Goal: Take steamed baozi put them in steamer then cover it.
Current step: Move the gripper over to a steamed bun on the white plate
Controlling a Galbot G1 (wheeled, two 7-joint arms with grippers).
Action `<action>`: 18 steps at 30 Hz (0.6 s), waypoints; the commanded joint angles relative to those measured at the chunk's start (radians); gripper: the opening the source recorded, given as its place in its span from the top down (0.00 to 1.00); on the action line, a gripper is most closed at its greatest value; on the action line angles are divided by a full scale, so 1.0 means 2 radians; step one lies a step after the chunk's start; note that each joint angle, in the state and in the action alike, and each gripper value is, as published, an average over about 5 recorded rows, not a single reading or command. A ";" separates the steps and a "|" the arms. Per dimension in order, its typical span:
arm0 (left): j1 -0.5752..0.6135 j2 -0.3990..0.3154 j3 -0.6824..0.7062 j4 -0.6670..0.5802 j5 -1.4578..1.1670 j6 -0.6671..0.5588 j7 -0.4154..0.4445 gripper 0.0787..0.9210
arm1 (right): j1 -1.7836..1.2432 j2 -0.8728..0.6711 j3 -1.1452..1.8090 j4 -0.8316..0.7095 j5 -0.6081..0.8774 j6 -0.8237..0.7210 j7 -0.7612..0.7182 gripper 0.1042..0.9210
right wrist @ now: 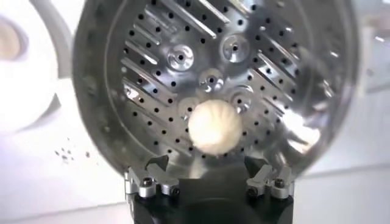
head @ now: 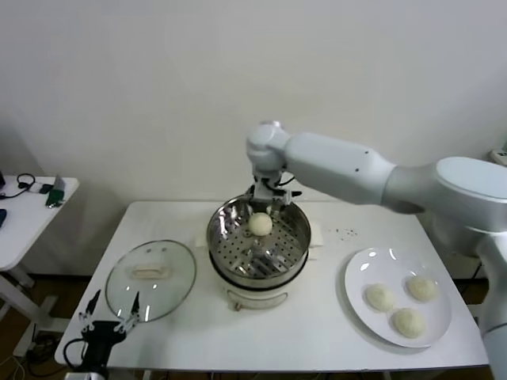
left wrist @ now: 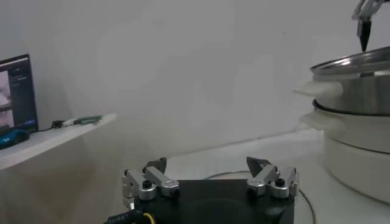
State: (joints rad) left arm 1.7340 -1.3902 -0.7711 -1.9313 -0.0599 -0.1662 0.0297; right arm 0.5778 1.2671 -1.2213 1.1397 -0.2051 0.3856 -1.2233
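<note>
Head view: right gripper [head: 265,207] open over the steamer [head: 224,237] at frame centre, one baozi [head: 261,224] loose below. Three more on the plate [head: 358,297], lower right. Left gripper [head: 111,317] open, lower left, beside the cover [head: 150,279].

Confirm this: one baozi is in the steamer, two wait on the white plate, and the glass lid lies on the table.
Not quite: three baozi wait on the white plate, not two, as the head view shows. One baozi is in the steamer, and the glass lid lies on the table.
</note>
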 commanded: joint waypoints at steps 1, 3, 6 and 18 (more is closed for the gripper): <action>0.001 -0.001 0.001 -0.001 0.000 0.000 0.000 0.12 | 0.112 -0.115 -0.078 0.040 0.238 -0.119 0.023 0.12; 0.003 -0.001 0.001 -0.001 0.001 -0.001 0.000 0.12 | 0.133 -0.144 -0.116 0.054 0.277 -0.160 0.050 0.12; 0.005 -0.001 0.001 -0.002 0.000 -0.003 -0.001 0.12 | 0.151 -0.183 -0.162 0.071 0.306 -0.221 0.068 0.12; 0.013 0.000 -0.001 -0.001 -0.003 -0.014 0.000 0.12 | 0.081 -0.339 -0.196 0.149 0.338 -0.335 0.093 0.12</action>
State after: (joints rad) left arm 1.7586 -1.3912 -0.7722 -1.9375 -0.0653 -0.1866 0.0276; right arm 0.7764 0.8233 -1.5340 1.3329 0.3510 -0.0912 -1.0894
